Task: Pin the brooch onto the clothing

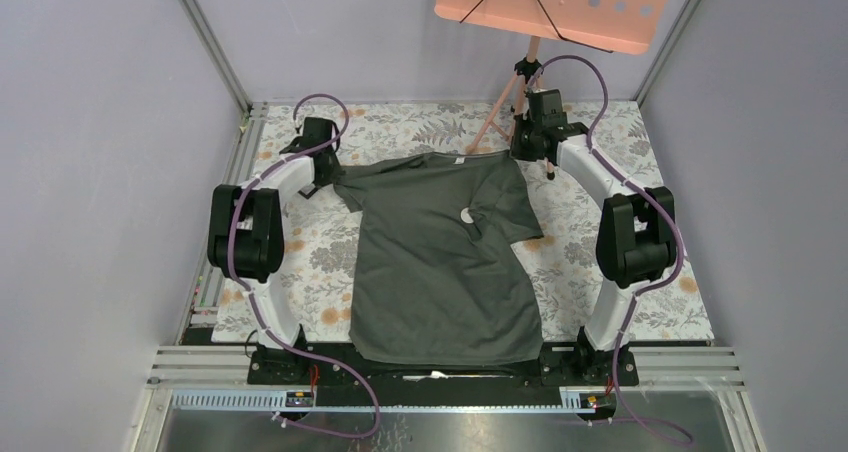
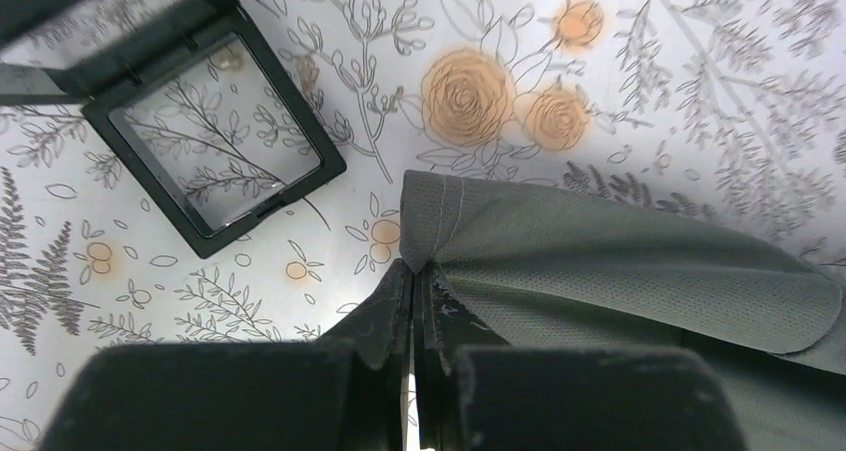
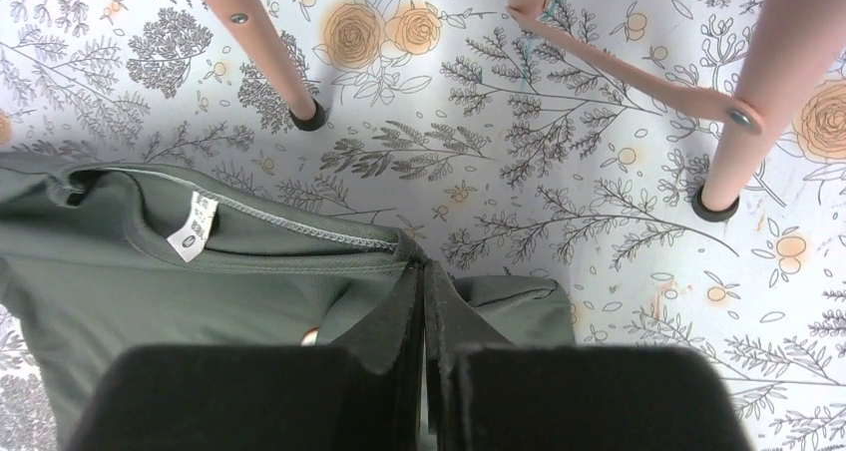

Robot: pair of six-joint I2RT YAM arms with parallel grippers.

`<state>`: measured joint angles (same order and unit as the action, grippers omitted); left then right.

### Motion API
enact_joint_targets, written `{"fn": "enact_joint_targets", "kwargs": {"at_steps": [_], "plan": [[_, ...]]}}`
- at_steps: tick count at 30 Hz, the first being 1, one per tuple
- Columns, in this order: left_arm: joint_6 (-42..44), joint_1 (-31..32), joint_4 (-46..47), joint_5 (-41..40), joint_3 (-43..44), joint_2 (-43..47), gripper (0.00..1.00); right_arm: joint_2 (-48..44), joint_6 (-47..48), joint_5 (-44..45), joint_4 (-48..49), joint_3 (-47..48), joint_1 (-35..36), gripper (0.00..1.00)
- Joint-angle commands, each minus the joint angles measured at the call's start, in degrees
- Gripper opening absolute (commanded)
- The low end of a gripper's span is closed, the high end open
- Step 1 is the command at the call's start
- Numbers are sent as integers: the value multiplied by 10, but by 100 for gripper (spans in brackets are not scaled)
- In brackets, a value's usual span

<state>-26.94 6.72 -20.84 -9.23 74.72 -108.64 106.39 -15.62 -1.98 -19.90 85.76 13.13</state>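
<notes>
The dark grey-green T-shirt (image 1: 440, 272) lies spread flat on the floral table, neck at the far side. My left gripper (image 1: 322, 167) is shut on the hem of its left sleeve (image 2: 619, 261), with the fingertips (image 2: 404, 281) pinching the cloth edge. My right gripper (image 1: 528, 150) is shut on the shirt's right shoulder seam beside the collar (image 3: 299, 233), near the white neck label (image 3: 192, 226). The brooch (image 1: 466, 215) shows as a small pale round spot on the shirt's chest. In the right wrist view only an orange-brown sliver of the brooch (image 3: 309, 337) shows beside my finger.
An open black square case (image 2: 214, 152) lies on the floral cloth just beyond the left sleeve. A pink music stand (image 1: 555, 2) stands at the back right, with its legs (image 3: 718, 187) planted close to my right gripper. Frame posts line the table's sides.
</notes>
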Motion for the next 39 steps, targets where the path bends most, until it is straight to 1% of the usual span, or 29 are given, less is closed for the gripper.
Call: {"fn": "enact_joint_targets", "kwargs": {"at_steps": [1,5,6,9,10,12,13,15,18,22,23,25,28,30,35,39], "plan": [[-5,-9,47,-40,-7,44,0,14,28,39,52,22,-1,0],[-9,-16,53,-52,-11,49,0,33,49,41,73,37,-1,0],[-11,-18,52,-53,-11,49,0,40,51,42,66,49,-1,7],[-12,-21,46,-53,-10,48,0,41,51,46,42,59,-1,37],[-11,-21,44,-51,-11,50,6,30,50,47,43,49,-1,45],[-11,-22,43,-44,-13,55,26,4,47,47,42,24,-1,60],[-12,-22,43,-38,-14,58,41,-11,46,46,33,12,-2,64],[-14,-21,42,-18,-15,65,56,-37,42,52,2,-9,-2,68],[-18,-13,44,-4,-24,82,71,-78,10,70,-45,-64,-2,69],[-9,13,35,-17,-34,116,83,-133,-23,84,-82,-151,-4,70],[-8,22,32,-23,-39,126,85,-144,-29,78,-86,-173,-6,70],[-6,47,30,-41,-51,150,93,-162,-37,60,-88,-210,-10,70],[-11,84,35,-49,-77,189,95,-169,-43,50,-89,-249,-12,69],[-22,96,41,-27,-93,201,96,-167,-47,46,-91,-266,-13,67],[-65,102,68,26,-126,202,95,-163,-62,30,-65,-290,-13,65],[-102,104,97,52,-142,184,95,-148,-65,27,-52,-286,-14,67]]}}
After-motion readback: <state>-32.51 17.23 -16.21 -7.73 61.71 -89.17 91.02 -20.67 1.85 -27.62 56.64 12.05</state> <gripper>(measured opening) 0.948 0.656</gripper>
